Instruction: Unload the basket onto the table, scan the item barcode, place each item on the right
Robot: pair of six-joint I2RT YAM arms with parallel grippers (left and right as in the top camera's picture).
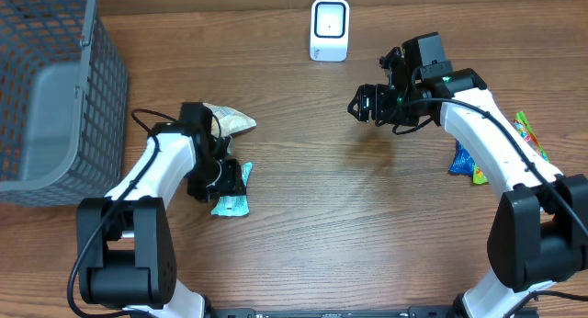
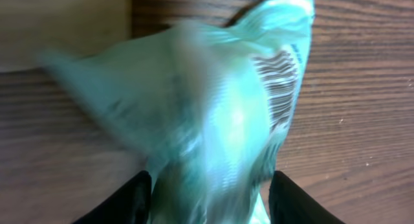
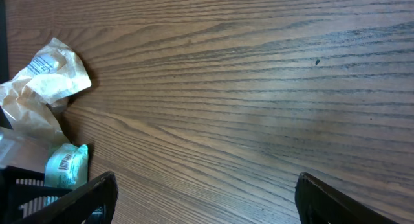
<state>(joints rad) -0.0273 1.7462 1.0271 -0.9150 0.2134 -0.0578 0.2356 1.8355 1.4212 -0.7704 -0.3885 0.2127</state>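
Scan not yet begun: thin teal plastic packet [image 1: 230, 204] lying on the wooden table [image 1: 303, 217], well apart from the small white box-shaped scanner [image 1: 329, 29], off to its lower left.

Sits between the black fingers of the left gripper [image 2: 210, 198], printed barcode [image 2: 281, 88] turned up toward the wrist camera; too blurred to tell whether pinched or let go. Right gripper [image 1: 360, 105] near the scanner, below and to its right, jaws spread wide, nothing between them. Crumpled cream wrapper [image 1: 230, 120] nearer the scanner than the packet, untouched. Left to do, by the look of it: secure the packet, lift it, carry it to the scanner, present the barcode to its window.
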